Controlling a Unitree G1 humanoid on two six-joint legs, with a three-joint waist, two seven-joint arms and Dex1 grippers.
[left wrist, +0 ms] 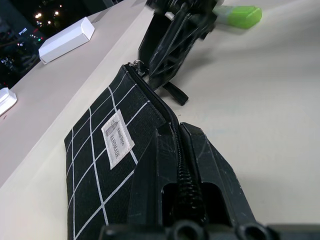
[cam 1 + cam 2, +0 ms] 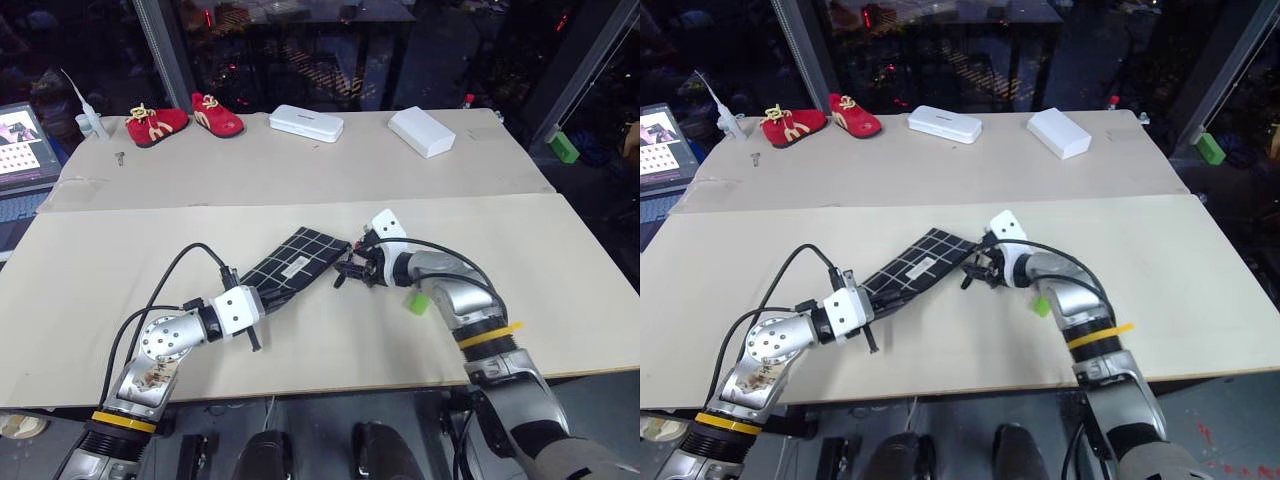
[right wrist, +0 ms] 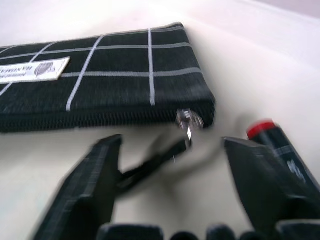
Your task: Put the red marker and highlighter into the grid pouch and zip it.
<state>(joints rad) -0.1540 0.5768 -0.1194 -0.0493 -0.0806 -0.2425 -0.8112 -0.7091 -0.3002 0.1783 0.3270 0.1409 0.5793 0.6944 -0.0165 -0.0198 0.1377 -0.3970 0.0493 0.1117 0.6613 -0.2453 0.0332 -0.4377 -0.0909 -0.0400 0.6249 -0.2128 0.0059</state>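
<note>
Beige table (image 2: 300, 180), dark glass wall (image 2: 330, 50) behind (lights reflected), laptop (image 2: 22, 145) beside

Head stereo pair looks forward and down over the tabletop (image 2: 300, 180). Both wrist views, set low and close, share the grid pouch (image 1: 100, 165).

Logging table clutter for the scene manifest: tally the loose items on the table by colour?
Red shoes: 2
White boxes: 2
Black grid pouch: 1
Green highlighter: 1
Black marker with red end: 1
White nozzle bottle: 1
Small metal piece: 1
Total: at least 9
</note>
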